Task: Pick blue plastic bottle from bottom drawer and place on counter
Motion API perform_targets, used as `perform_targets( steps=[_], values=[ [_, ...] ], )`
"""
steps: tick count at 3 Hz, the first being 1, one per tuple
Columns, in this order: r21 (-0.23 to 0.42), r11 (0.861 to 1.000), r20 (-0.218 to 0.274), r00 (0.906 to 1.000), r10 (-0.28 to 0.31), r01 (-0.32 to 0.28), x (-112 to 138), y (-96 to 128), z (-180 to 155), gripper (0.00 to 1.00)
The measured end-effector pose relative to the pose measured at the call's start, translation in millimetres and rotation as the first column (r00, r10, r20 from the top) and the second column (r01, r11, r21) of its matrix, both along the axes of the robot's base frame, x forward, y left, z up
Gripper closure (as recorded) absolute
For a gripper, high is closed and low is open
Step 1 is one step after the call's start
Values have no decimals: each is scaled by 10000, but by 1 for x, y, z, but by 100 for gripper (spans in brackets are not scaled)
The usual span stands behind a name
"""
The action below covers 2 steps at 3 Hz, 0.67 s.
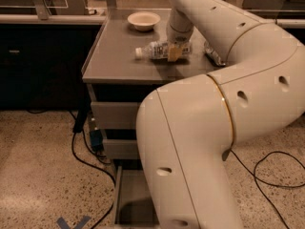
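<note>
The white arm (205, 128) fills the right side, arching over the grey surface (114, 56) of the cabinet. Below, the bottom drawer (133, 204) stands pulled out. The blue plastic bottle (153, 50) is clear with a white cap and a patterned label. It lies on its side, low over the middle of the surface, cap pointing left. The claw (174, 54) comes down from above and is just starting to open around the bottle's body. A pale bowl (144, 20) sits behind, well apart.
</note>
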<state>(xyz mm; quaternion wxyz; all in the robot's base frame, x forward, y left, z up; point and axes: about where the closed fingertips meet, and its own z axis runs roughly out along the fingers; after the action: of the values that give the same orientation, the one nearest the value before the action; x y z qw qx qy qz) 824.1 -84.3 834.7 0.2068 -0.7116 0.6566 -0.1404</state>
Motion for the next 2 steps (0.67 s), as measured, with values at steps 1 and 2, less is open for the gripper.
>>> perform_targets(
  steps=[1,2],
  values=[
    [0,10000,0,10000,0,0,0,0,0,73],
    [0,10000,-1,10000,0,0,0,0,0,49]
  ],
)
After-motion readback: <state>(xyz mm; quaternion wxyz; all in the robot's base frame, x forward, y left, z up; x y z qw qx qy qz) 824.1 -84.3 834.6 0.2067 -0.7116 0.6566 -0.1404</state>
